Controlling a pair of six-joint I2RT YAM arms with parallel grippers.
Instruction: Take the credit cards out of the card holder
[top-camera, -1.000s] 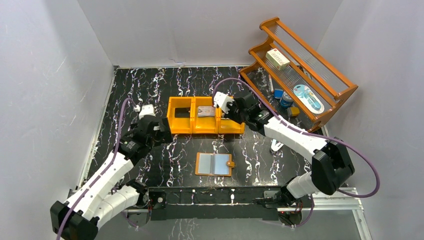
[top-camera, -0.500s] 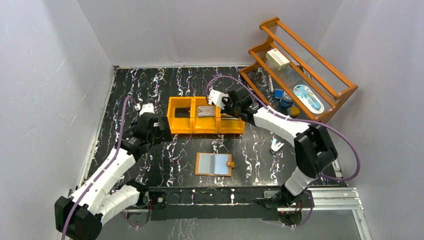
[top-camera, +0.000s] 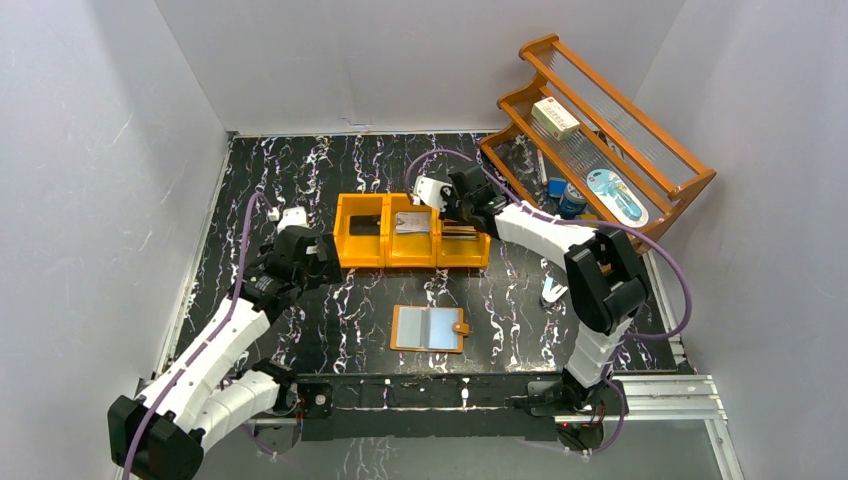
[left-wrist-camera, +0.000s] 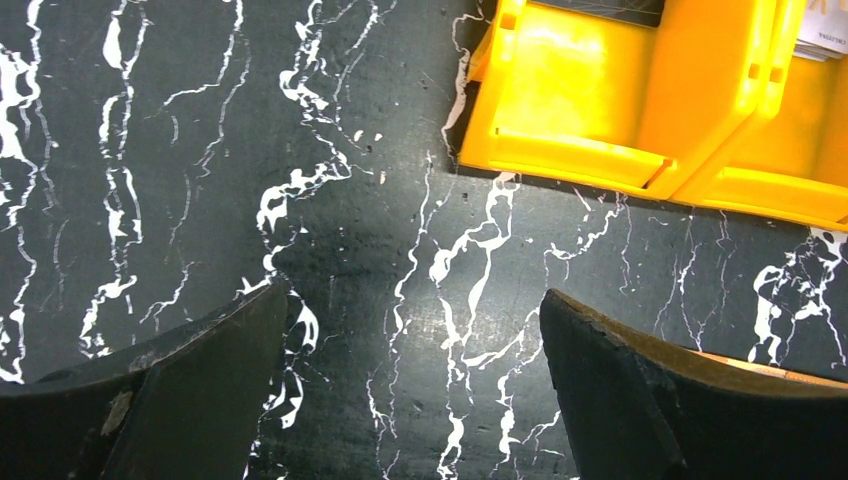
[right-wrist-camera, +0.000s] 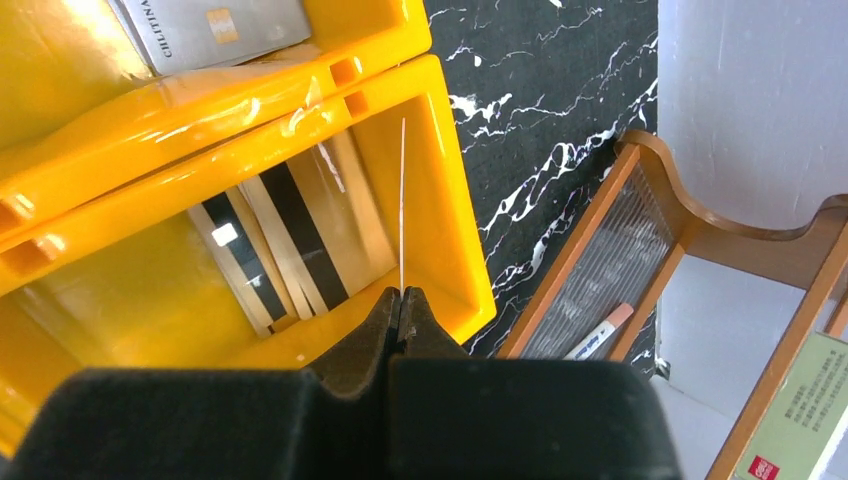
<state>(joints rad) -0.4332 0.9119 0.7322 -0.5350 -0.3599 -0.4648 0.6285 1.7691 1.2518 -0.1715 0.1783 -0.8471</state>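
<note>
Currently, the right fingers (right-wrist-camera: 372, 345) are clenched on a thin pale plastic card (right-wrist-camera: 402, 200), seen edge-on and standing straight out from their tips above the right-hand compartment of the orange three-compartment plastic bin (top-camera: 385, 258). On that compartment's floor lies a black-and-tan striped card (right-wrist-camera: 300, 235). A silver-grey card (right-wrist-camera: 215, 30) lies in the bin's middle compartment. The left fingers (left-wrist-camera: 200, 390) are spread wide, grasping nothing, over the black marbled table (top-camera: 300, 170) just beside the bin's left front corner. The tan folding leather-like card holder (top-camera: 430, 328) lies open, pale-blue sleeves up, on the table on the bin's near side, apart from both pairs of fingers.
</note>
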